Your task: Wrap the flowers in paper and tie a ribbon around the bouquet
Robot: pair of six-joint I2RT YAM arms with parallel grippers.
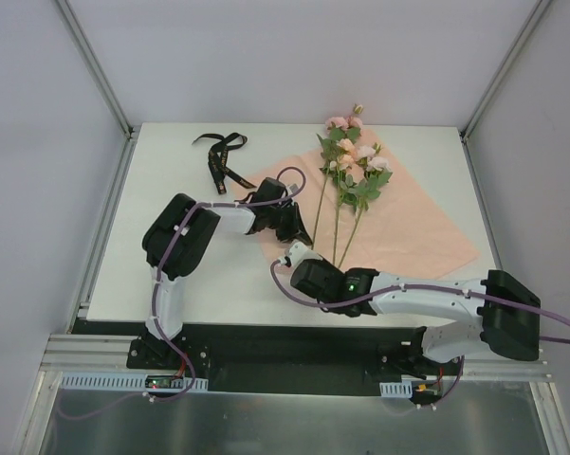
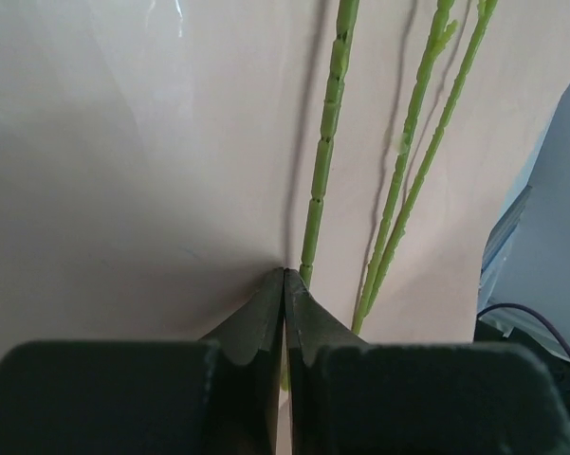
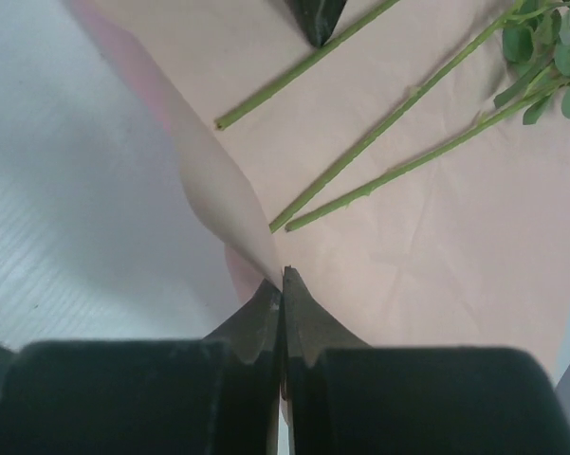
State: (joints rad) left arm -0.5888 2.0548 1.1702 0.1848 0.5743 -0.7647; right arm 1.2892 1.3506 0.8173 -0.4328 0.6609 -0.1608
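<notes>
Paper lay under the flowers; left fingers were shut on nothing and right fingers pinched its edge beside the stalks, apparently to fold it over.

The paper looked thin, matt, faintly creased; the flowers had ridged, plasticky green stalks; the table came across matt, maybe finely ribbed.
</notes>
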